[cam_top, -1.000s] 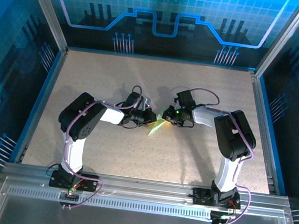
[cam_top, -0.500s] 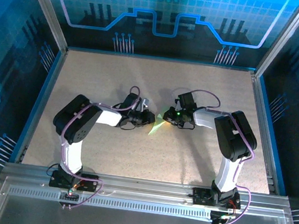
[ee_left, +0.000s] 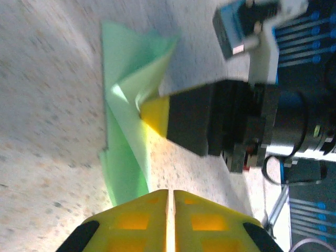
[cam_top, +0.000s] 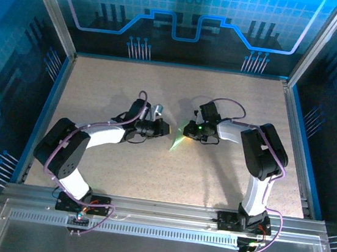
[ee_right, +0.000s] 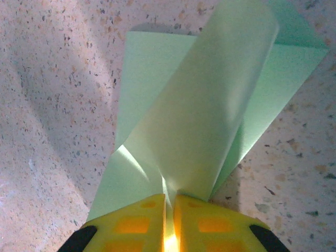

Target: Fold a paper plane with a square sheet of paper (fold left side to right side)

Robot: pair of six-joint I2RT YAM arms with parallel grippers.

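- Right wrist view: we are seeing the right claw (ee_right: 169, 212) pinching a raised flap of the sheet of paper (ee_right: 199, 121). The rest is lying flat on the table (ee_right: 47, 79) just ahead of its fingertips.
- The left claw (ee_left: 170, 210) is sitting closed with nothing visible between its pads, the sheet just ahead of it.
- We are judging the folding partway: layers are showing, no slim dart yet, and this flap is not yet pressed down.
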